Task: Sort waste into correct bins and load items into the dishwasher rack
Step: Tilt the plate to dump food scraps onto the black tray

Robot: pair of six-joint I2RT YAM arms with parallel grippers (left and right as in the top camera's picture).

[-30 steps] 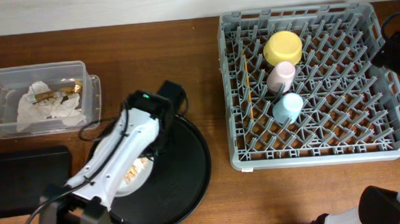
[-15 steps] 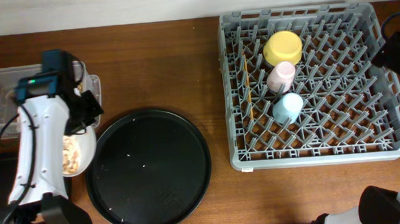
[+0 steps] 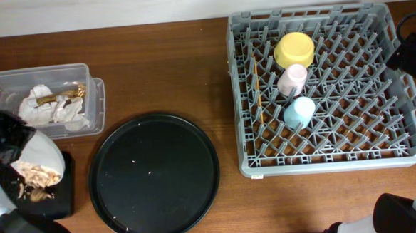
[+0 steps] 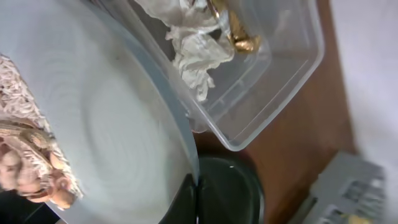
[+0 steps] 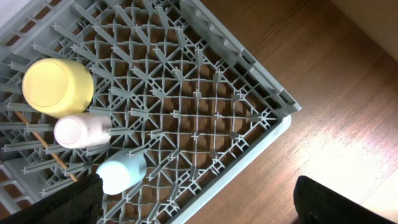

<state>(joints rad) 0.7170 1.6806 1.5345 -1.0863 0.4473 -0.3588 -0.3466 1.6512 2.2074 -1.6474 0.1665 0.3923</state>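
My left gripper [image 3: 8, 139] is shut on the rim of the round white plate [image 3: 37, 155] and holds it tilted above the shallow black tray [image 3: 63, 190] at the far left. Beige food scraps [image 3: 31, 176] lie at the plate's low edge. In the left wrist view the fingers [image 4: 196, 194] pinch the plate [image 4: 118, 124] with the scraps [image 4: 25, 158] at lower left. The clear tub [image 3: 93, 101] holds white napkins [image 3: 47, 110] and a gold wrapper [image 3: 68, 93]. The grey rack [image 3: 401, 131] holds the yellow bowl [image 3: 294, 49], pink cup [image 3: 291, 78], blue cup [image 3: 298, 112] and chopsticks [image 3: 258, 92]. My right gripper [image 5: 199, 208] is open and empty above the rack's corner [image 5: 273, 118].
The large round black serving tray [image 3: 154, 178] lies between the bins and the rack, with only crumbs on it. Bare wooden table [image 3: 162, 62] runs along the back. The right arm [image 3: 413, 50] hangs over the rack's right edge.
My left arm has carried the plate with the scraps off the round serving tray, leftward past the tub, and now holds it tilted over the shallow black tray. The right arm has not moved.
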